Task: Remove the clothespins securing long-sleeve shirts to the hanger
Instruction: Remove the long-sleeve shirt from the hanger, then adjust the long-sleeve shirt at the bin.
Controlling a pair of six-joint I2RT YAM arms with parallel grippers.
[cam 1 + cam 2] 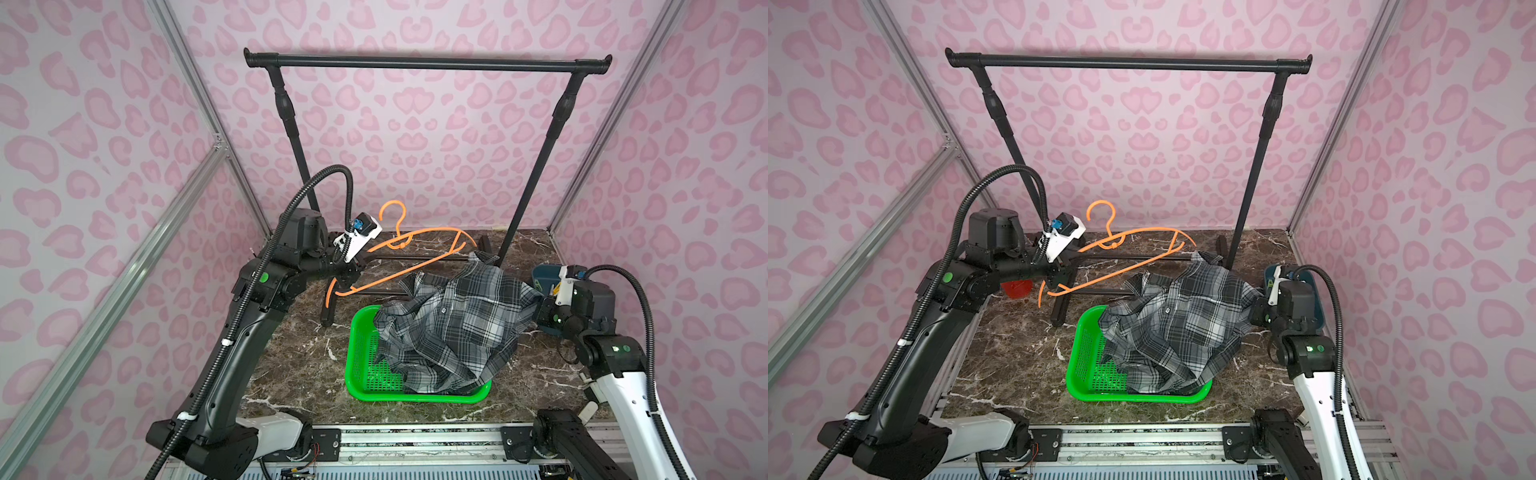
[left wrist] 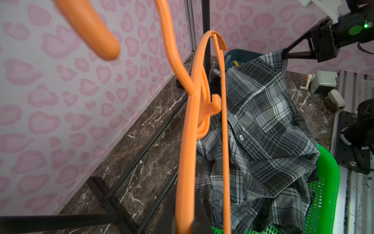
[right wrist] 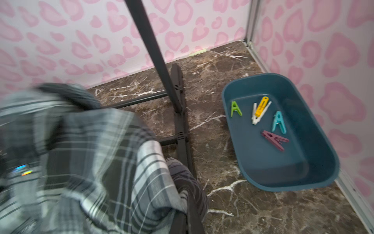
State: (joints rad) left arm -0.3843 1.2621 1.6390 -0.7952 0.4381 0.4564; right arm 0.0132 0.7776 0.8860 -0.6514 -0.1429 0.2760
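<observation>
The orange hanger is bare and held up off the table. My left gripper is shut on its lower left end, and in the left wrist view the dark fingers pinch the orange bar. The plaid long-sleeve shirt lies heaped over the green basket. My right gripper is shut on the shirt's right edge; its wrist view shows the fabric bunched in the jaws. The yellow clothespin and the white clothespin lie in the teal tub.
The tall black garment rack stands at the back, its feet and low bars on the marble table. Green, blue and dark red clips also lie in the tub by the right wall. A red object sits behind my left arm.
</observation>
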